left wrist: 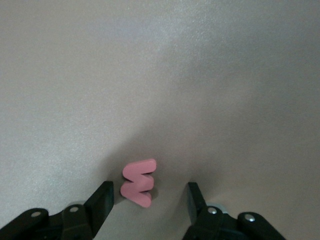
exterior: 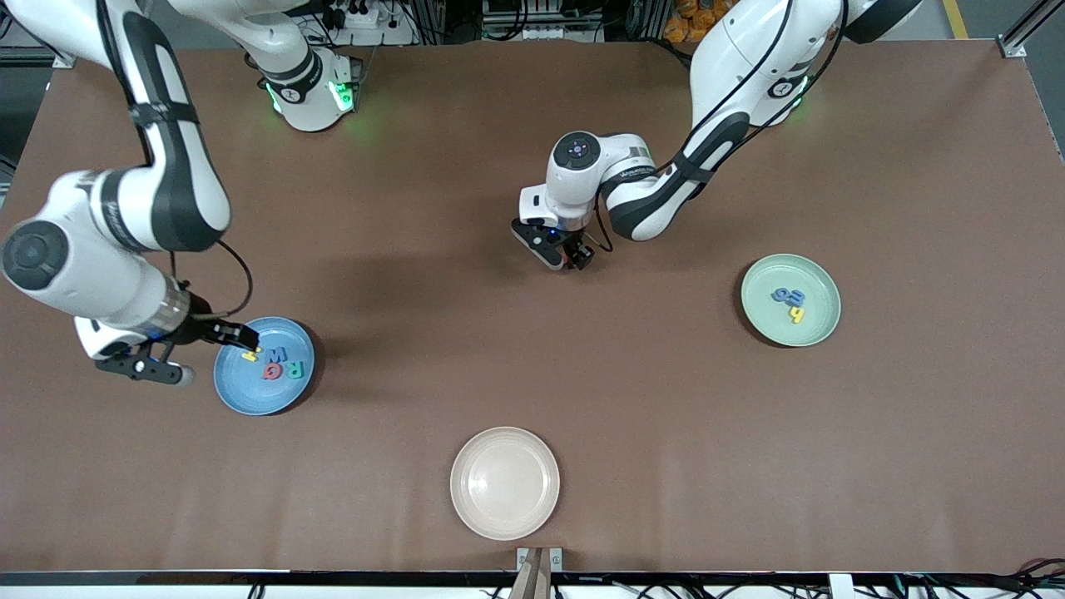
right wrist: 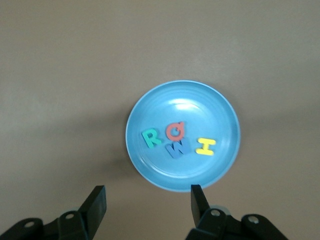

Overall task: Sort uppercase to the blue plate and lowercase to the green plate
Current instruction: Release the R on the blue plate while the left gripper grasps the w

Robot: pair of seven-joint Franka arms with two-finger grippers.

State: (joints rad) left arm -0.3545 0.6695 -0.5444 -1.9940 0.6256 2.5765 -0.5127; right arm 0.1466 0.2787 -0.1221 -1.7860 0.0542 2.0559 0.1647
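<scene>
Front view: at lower left of the frame, the blue plate point(exterior: 265, 378) holds four capitals, the right hand point(exterior: 212, 345) at its rim. At right, the green plate point(exterior: 790, 300) holds three lowercase letters. An empty cream plate point(exterior: 505, 482) sits bottom centre. The left hand point(exterior: 574, 254) hangs mid-frame over bare bench point(exterior: 532, 366).

Left wrist view: fingers point(left wrist: 102, 200) spread open around the pink w point(left wrist: 138, 182), low in the frame and seemingly the last letter unsorted.

Right wrist view: open, empty fingers point(right wrist: 97, 200) below the plate; R, Q, W, H lie inside. Nothing blocks either hand.
</scene>
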